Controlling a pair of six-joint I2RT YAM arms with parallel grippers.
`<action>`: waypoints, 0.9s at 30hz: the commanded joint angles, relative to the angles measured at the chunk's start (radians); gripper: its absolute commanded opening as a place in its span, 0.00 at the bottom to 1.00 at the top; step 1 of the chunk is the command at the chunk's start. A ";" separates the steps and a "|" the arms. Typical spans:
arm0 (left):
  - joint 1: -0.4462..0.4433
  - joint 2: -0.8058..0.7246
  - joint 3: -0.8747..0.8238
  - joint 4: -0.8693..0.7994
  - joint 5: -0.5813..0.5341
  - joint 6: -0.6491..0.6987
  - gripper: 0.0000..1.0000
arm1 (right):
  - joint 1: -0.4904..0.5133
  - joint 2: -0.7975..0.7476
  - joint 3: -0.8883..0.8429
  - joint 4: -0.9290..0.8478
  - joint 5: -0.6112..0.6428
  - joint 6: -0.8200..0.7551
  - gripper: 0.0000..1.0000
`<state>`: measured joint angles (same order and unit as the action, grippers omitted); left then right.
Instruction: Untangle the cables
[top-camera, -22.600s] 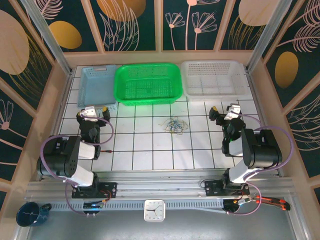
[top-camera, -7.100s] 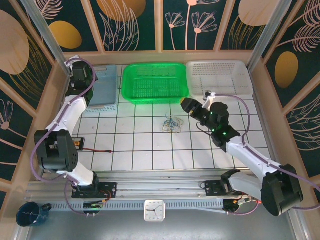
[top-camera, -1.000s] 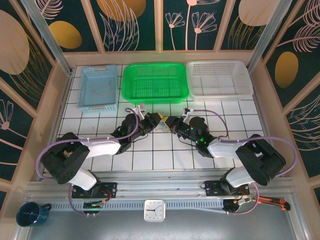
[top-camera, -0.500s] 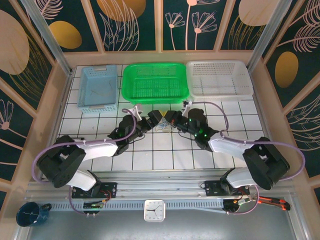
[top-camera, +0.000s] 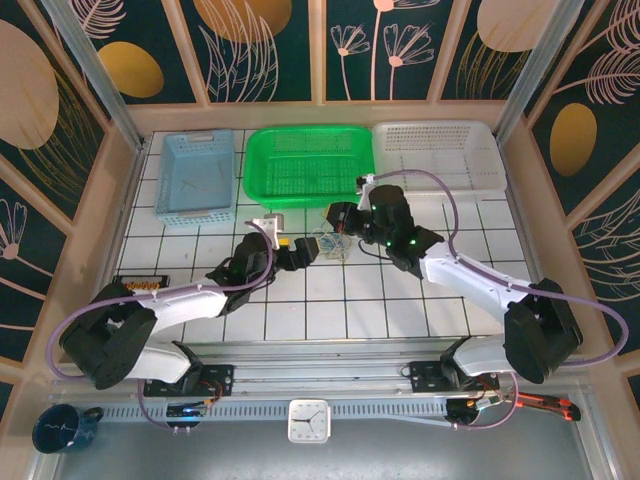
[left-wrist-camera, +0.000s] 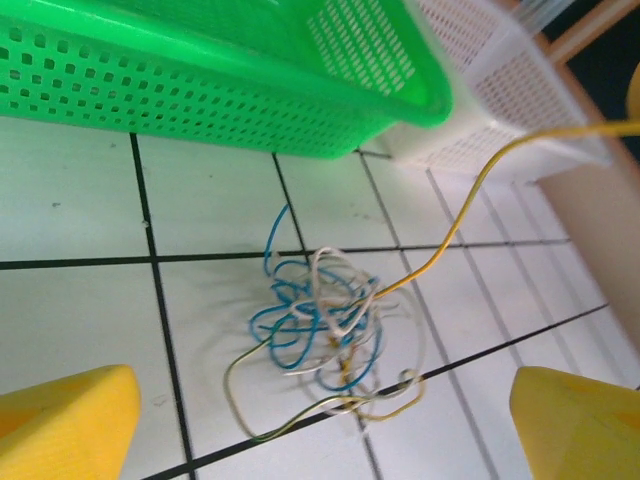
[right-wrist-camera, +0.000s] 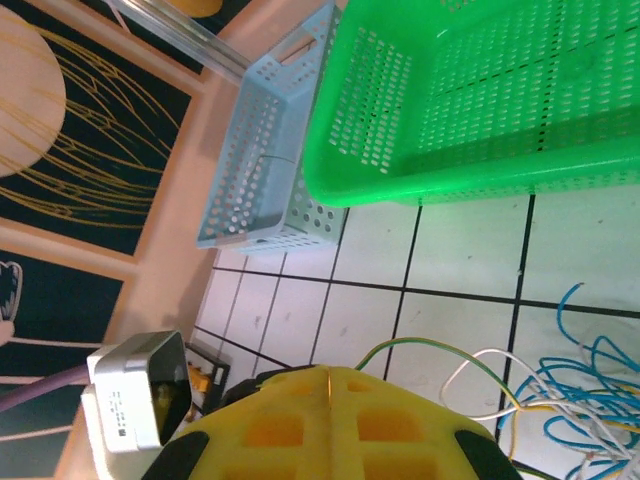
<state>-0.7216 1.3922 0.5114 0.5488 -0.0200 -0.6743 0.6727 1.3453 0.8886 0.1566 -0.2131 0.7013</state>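
Two end effectors meet over the white tiles toward the middle of the table's (top-camera: 300, 310) far edge. My left end effector (top-camera: 303, 252) is spread wide and has hold of nothing; on its wrist camera the yellow fingers (left-wrist-camera: 65, 415) sit at the bottom corners, well apart. The cables (left-wrist-camera: 320, 325) lie in a loose knot of blue, whitish and pale yellow loops on the tiles between and just beyond them. That knot rests just in front of the green basket (top-camera: 300, 203), which stands along the far edge between the blue basket (top-camera: 195, 215) at the far-left corner and the white basket (top-camera: 440, 186) at the far-right. My right end effector (top-camera: 337, 225) hangs above the knot on its far side, with its pads pressed together. A yellow wire (left-wrist-camera: 455, 230) climbs out of the tangle toward it, clear of the tiles. On the right wrist camera that wire arches out from beside the closed pads and back down into the bundle, so I read it as pinched there.
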 joint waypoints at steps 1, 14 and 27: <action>0.002 0.046 0.053 -0.042 0.012 0.152 0.89 | -0.007 0.015 0.045 -0.083 0.003 -0.084 0.00; -0.012 0.221 0.193 0.010 0.043 0.310 0.73 | -0.005 0.005 0.071 -0.101 -0.028 -0.082 0.00; -0.011 0.368 0.279 0.068 0.001 0.353 0.44 | -0.001 -0.032 0.099 -0.093 -0.070 -0.048 0.00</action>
<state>-0.7277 1.7283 0.7700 0.5732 -0.0032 -0.3458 0.6731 1.3491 0.9451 0.0505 -0.2573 0.6384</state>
